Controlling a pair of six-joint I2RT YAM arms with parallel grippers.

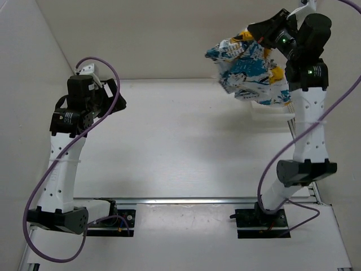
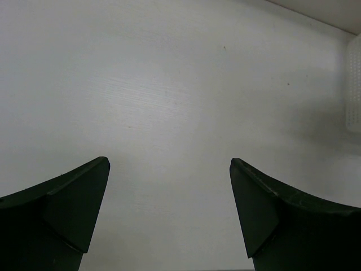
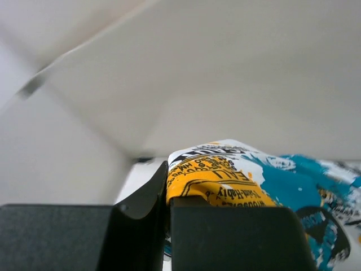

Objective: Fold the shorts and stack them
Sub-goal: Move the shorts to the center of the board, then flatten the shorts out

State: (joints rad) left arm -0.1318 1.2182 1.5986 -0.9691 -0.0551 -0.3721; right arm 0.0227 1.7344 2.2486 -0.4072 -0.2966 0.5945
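Right tool [image 1: 258, 38] grips shorts [image 1: 248, 70] aloft

Crumpled printed shorts hang above the bench's [image 1: 186, 147] far right corner, near a white mesh basket [image 2: 354, 84]. Left tool [image 2: 169, 192], jaws wide apart, hovers over the bench's left side.

Left claw [image 2: 169, 164] agape, right claw [image 3: 168, 195] tight.

Shorts [image 1: 248, 70] in the right end effector [image 3: 168, 217] above the far-right basket [image 2: 354, 84]; left end effector [image 2: 169, 169] over the table [image 1: 180, 147] at left

The shorts [image 1: 248, 70] are soft printed cloth, the table [image 1: 186, 141] smooth matt white.
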